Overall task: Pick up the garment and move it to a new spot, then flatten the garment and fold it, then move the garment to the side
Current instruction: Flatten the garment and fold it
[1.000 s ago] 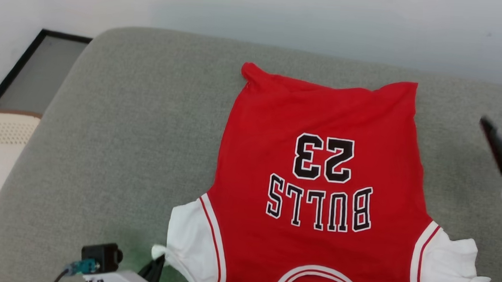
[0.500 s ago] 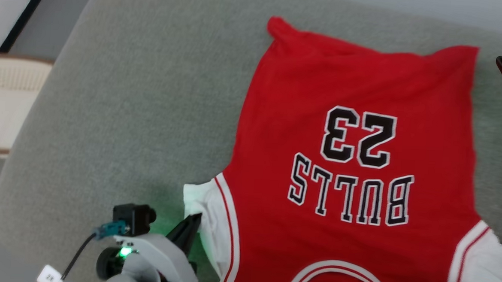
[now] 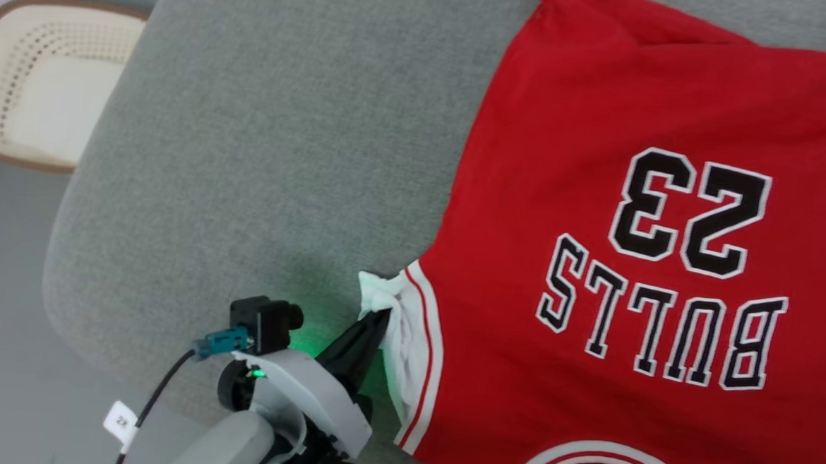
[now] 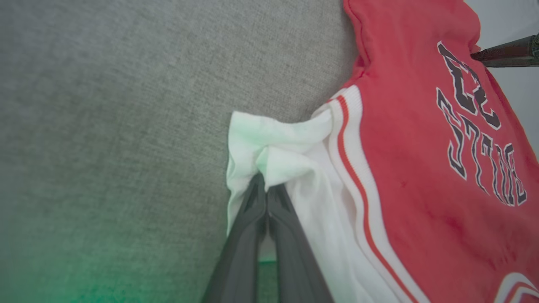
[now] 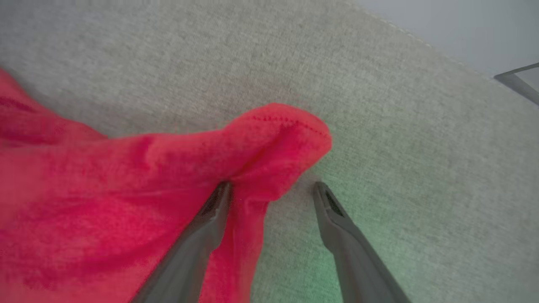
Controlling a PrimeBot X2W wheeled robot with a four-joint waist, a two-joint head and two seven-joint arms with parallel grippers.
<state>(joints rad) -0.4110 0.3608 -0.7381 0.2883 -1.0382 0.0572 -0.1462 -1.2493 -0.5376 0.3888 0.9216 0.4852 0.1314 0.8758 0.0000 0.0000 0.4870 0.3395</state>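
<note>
The red shirt (image 3: 600, 164) lies spread print-up on the grey cushion (image 3: 263, 132), to the right of the left pincer (image 3: 379, 318). That pincer is clenched on the bunched tip of the white sleeve (image 4: 273, 143). The right pincer (image 5: 273, 185) stands released, one finger on each side of the shirt's red hem corner (image 5: 286, 134). A cream basket (image 3: 46, 78) sits well apart, to the left pincer's left, off the cushion.
</note>
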